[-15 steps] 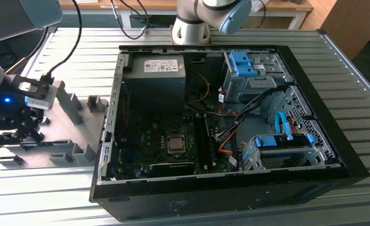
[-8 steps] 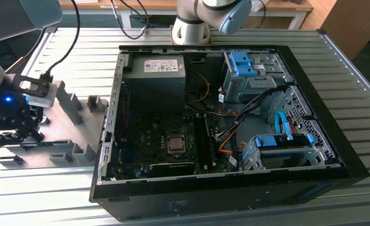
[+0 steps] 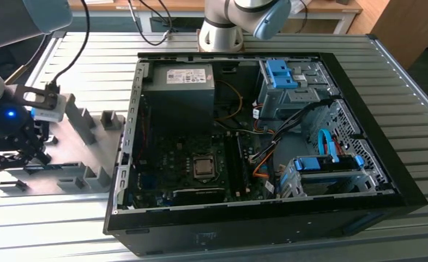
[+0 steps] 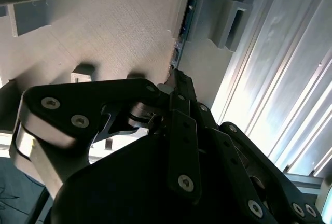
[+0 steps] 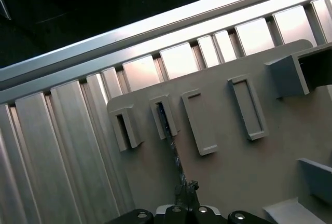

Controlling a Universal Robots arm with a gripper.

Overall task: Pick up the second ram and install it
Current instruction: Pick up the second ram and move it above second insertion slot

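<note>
Closed gripper pinching middle of second ram, both ends seated in grey holder slots; pick step, not lifted yet; needs straight pull, no twist.

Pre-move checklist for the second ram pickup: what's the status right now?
1. Position: gripper at the middle of the second ram: ok.
2. Stick standing on edge, both ends in the grey holder blocks: ok.
3. Firm hold on the stick: cannot tell.
4. PC case open, motherboard exposed: ok.
5. Target memory slot free: cannot tell.
6. Cables clear of the slot area: cannot tell; orange and black leads run close beside the board.
</note>
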